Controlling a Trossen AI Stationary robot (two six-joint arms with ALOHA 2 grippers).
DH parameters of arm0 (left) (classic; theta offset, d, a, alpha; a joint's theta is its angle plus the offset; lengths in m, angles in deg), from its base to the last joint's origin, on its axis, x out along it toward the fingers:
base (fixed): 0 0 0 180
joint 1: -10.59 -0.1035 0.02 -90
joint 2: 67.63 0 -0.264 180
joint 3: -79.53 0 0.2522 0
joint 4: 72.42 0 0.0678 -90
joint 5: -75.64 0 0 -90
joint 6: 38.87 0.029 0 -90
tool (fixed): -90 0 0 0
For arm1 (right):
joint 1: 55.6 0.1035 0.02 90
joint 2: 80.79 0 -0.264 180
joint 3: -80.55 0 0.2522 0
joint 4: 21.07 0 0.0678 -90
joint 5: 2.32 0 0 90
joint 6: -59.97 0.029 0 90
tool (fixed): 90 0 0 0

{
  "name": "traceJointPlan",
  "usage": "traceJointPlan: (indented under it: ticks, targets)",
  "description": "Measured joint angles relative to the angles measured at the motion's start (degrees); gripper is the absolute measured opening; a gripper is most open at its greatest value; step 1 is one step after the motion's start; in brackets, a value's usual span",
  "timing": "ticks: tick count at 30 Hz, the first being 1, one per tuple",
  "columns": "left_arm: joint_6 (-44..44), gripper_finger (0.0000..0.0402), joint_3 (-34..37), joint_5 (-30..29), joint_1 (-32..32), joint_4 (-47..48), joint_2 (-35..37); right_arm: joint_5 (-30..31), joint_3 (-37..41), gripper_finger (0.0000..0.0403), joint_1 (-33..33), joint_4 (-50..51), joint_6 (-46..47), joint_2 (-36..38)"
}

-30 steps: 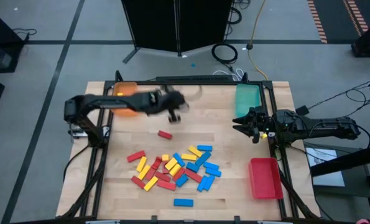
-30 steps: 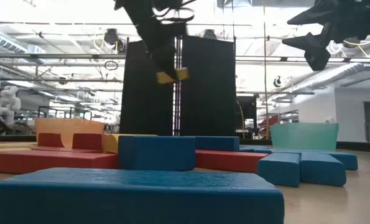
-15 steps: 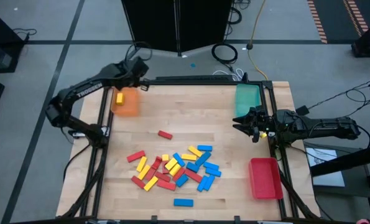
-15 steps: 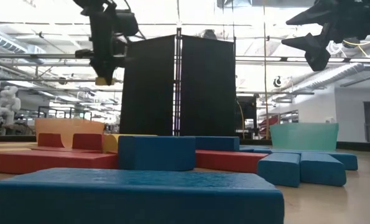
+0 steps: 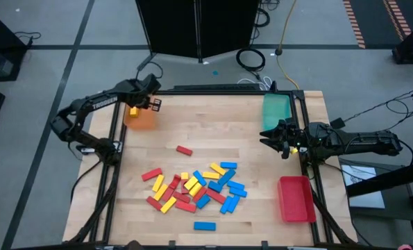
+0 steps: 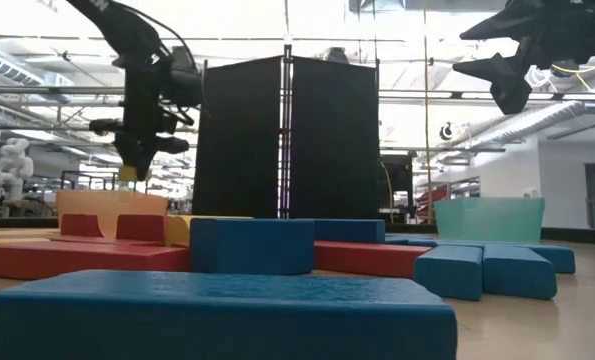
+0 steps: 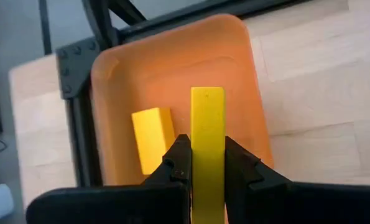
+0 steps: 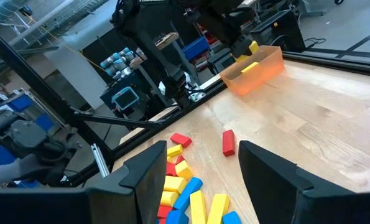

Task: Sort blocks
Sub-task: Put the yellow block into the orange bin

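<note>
Over the orange tray (image 7: 172, 68) at the table's far left corner, the left gripper (image 7: 200, 163) is pinching a smooth yellow block (image 7: 208, 143), having swung there from mid-table.

A second yellow block (image 7: 151, 138) is lying inside the glossy, round-cornered tray. The right gripper (image 5: 272, 137) is still waiting with fingers apart by the teal tray (image 5: 276, 110). Flat red, yellow and blue blocks (image 5: 192, 189) are lying heaped on the pale wooden table (image 5: 227, 139), one red block (image 5: 184, 150) apart.

A heap of red, yellow and blue blocks (image 5: 192, 189) lies jumbled flat on the front middle of the table. One red block (image 5: 184, 150) lies alone behind the heap and one blue block (image 5: 205, 226) alone in front of it. A yellow block (image 7: 208, 146) is held lengthwise above another yellow block (image 7: 151, 137) lying in the orange tray (image 7: 234, 68).
</note>
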Motion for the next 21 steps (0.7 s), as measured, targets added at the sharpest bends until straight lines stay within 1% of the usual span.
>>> traceJointPlan:
  ticks: [2, 9, 14, 16, 21]
  targets:
    - [0.0, 0.0040, 0.6, 0.1, -0.2, -0.4, 0.0, 0.0, 0.0, 0.0194, 0.0, 0.0, 0.0, 0.0]
    - [0.1, 0.0133, 1.7, 0.1, -0.2, -1.4, 0.0, 0.0, 0.0, 0.0194, 0.0, 0.0, -0.5, 0.0]
    - [0.9, 0.0171, 1.7, 0.5, -0.2, -1.5, 0.0, 0.0, 0.0, 0.0194, 0.0, 0.0, -0.6, 0.0]
    - [3.2, 0.0177, 1.3, 3.8, 0.0, -1.5, 0.0, 0.0, 0.0, 0.0194, 0.0, 0.0, -0.6, 0.0]
    - [7.8, 0.0179, -2.6, 20.0, 2.7, -5.9, 1.5, -0.1, 0.0, 0.0194, 0.0, 0.0, -0.6, 0.0]
